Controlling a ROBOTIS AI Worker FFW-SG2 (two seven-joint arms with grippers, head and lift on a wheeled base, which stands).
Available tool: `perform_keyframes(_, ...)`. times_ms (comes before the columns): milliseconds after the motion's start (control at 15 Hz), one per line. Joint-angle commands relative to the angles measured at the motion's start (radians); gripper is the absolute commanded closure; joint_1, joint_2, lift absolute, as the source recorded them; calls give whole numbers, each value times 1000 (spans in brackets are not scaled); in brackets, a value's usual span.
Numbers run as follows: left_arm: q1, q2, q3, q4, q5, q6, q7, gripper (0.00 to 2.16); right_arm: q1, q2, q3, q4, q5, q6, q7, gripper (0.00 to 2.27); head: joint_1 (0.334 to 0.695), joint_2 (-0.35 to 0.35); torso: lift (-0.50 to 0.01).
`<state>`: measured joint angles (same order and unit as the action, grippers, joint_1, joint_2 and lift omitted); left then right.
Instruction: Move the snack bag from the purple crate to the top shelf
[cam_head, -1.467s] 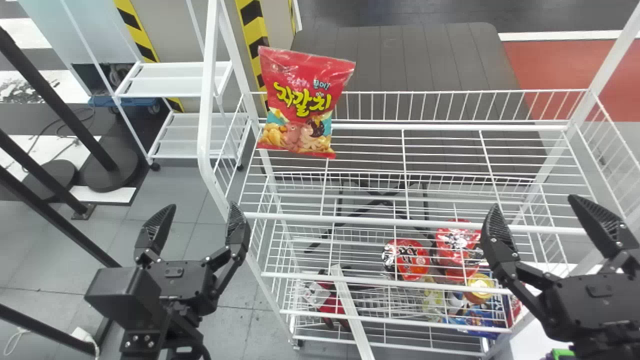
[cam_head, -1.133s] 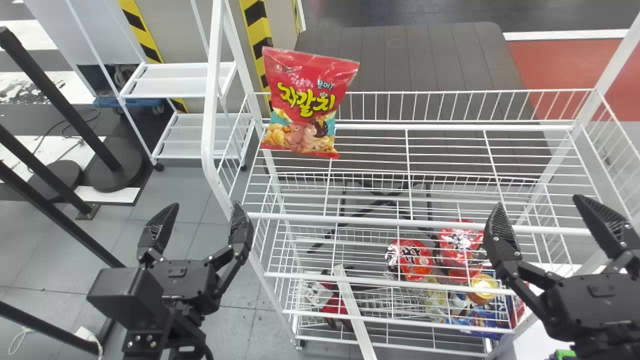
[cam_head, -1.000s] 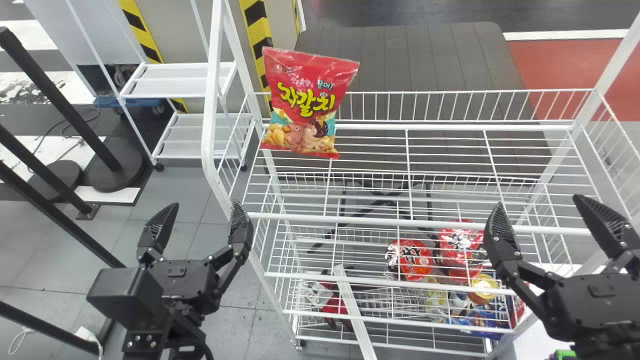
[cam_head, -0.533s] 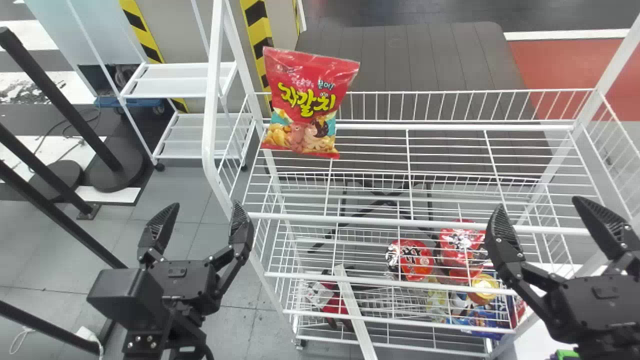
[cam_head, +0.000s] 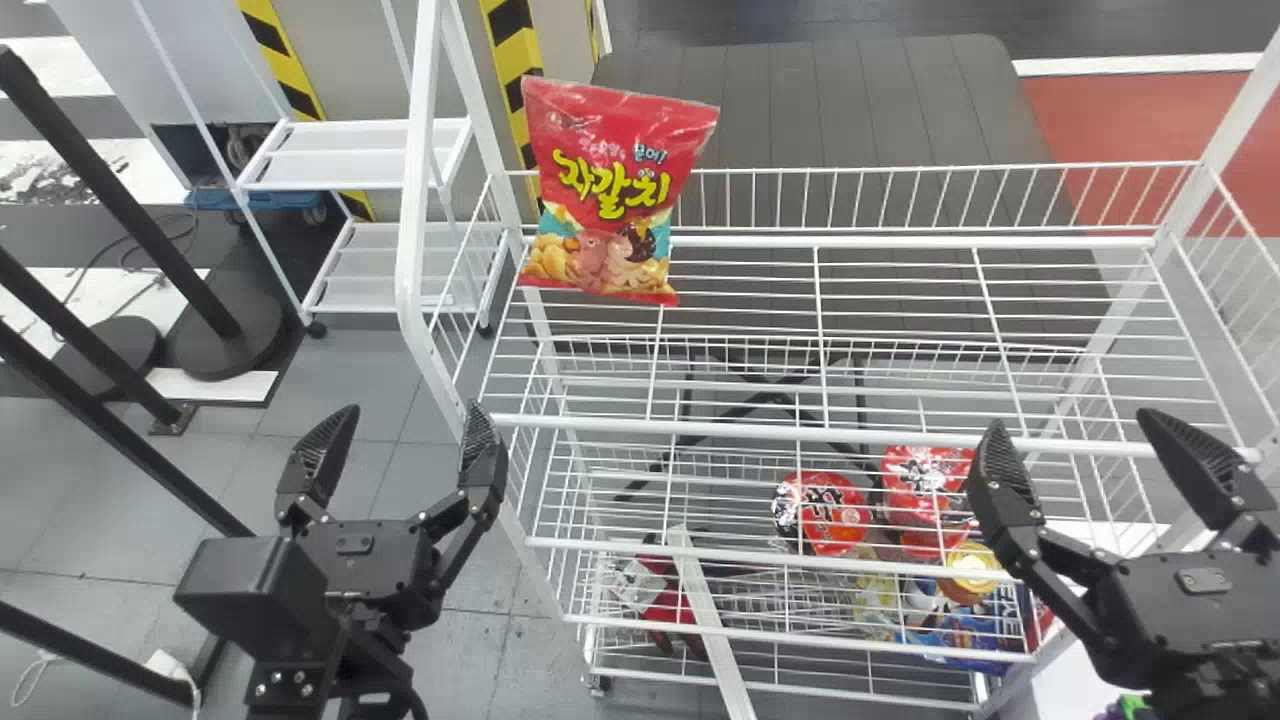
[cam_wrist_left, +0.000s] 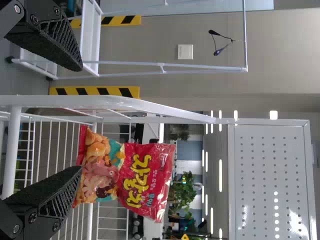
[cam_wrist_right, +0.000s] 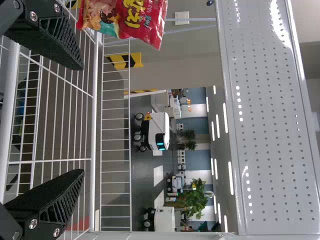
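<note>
Left claw (cam_head: 410, 408) stands wide, its two fingers well apart and nothing between them. Right claw (cam_head: 1068, 420) is just as wide and just as empty. The bag (cam_head: 612, 195) lies ahead of both, on the top shelf (cam_head: 830, 434): forward and to the right of the left claw, forward and well over to the left of the right one. Of the two, the left claw is clearly nearer, with the bag apart from its fingertips and beyond its right-hand finger rather than centred between the pair. The bag's long axis runs upright, bottom edge down, and its broad printed face is turned back toward the claws. Whether it leans on the back rail (cam_head: 900, 242) cannot be told.

With the bag up on the shelf and both claws free of it, the carrying looks done; what remains is probably just drawing both claws back, away from the bag. If it needs straightening, the left claw is the one to use, moving forward and rightward. The risk there is the white post (cam_head: 412, 200), which rises ahead of that claw and to the left of the bag; a straight push forward could catch it, and a brush against so light a bag might tip it.
</note>
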<state>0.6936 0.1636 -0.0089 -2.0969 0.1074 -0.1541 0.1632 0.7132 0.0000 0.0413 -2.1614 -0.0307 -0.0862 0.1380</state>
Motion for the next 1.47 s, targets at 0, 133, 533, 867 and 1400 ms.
perform_keyframes(0, 0, 2, -2, -2, 0, 0, -1, 124, 2, 1, 0, -9, 0, 21, 0, 73, 695, 131, -34)
perform_keyframes(133, 0, 4, -3, -2, 0, 0, -2, 124, 2, 1, 0, -11, 0, 18, 0, 76, 695, 130, -42)
perform_keyframes(533, 0, 7, -5, -5, 0, 3, -4, 124, 2, 1, -1, -18, -2, 52, 0, 80, 695, 126, -66)
perform_keyframes(867, 0, 7, -3, -3, 0, 3, -4, 124, 3, 1, -4, -23, -2, 73, 0, 76, 695, 126, -85)
perform_keyframes(1400, 6, 4, -3, -2, 0, 3, 1, 124, 12, 1, -27, -25, -20, 86, 2, 80, 695, 115, -118)
